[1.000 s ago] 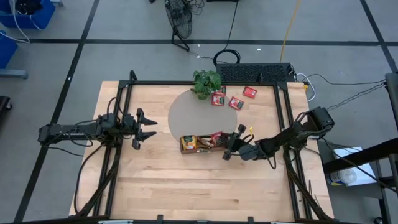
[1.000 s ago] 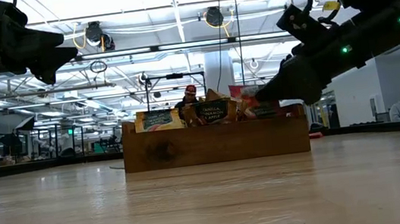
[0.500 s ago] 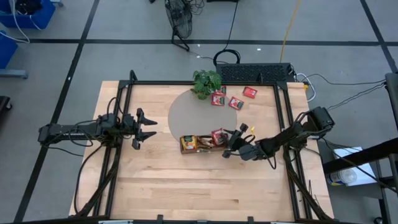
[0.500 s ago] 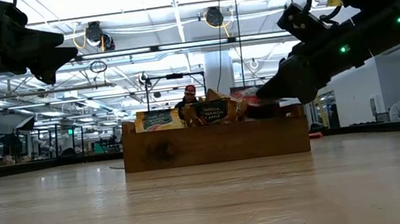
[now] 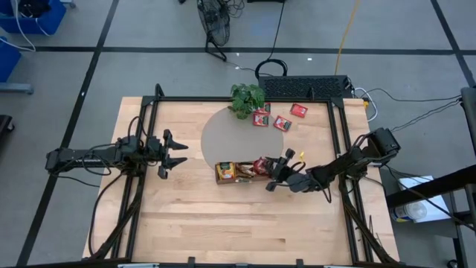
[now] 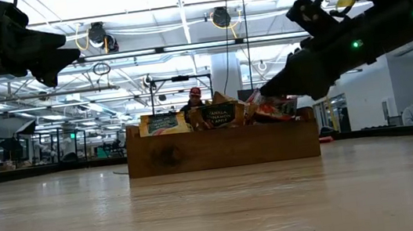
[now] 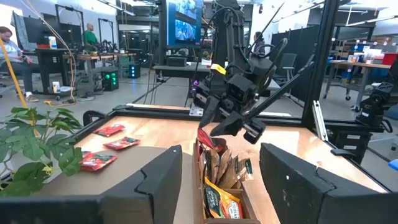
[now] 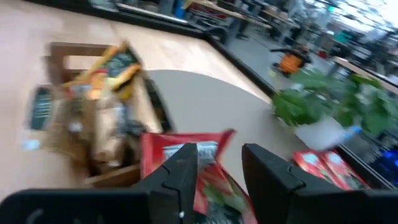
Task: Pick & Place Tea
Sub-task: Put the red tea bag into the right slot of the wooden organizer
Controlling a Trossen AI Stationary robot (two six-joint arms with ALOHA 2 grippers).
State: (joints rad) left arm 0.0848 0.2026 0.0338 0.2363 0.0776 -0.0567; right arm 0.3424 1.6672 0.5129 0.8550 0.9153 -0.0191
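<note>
A small wooden tray [image 5: 238,181] [image 6: 223,151] stands in the middle of the table. It holds several upright tea packets, yellow, dark green and red. My right gripper [image 5: 269,170] [image 8: 219,168] is at the tray's right end, part open, just letting go of a red tea packet [image 5: 259,165] [image 8: 186,152]. Four more red packets [image 5: 281,123] lie flat on the table and on the grey mat near the far edge. My left gripper [image 5: 175,152] [image 7: 221,180] waits open above the table, left of the tray. My right gripper is letting go of the red tea packet, reaching in at a slant from the table's right side. The packet sits tilted below the fingertips [image 6: 267,92]. Its lower part [image 6: 273,110] is down among the packets at the tray's right end.
A leafy potted plant [image 5: 247,98] stands at the far side, on the edge of a round grey mat [image 5: 230,138]. Black frame rails run along the table's left, right and far edges. Bare wood lies on the near side of the tray. People sit at desks in the room beyond.
My right gripper has stayed at the tray's right end and tipped. The red packet first swung level above the tray's rim. It then came down tilted among the packets at the tray's right end.
</note>
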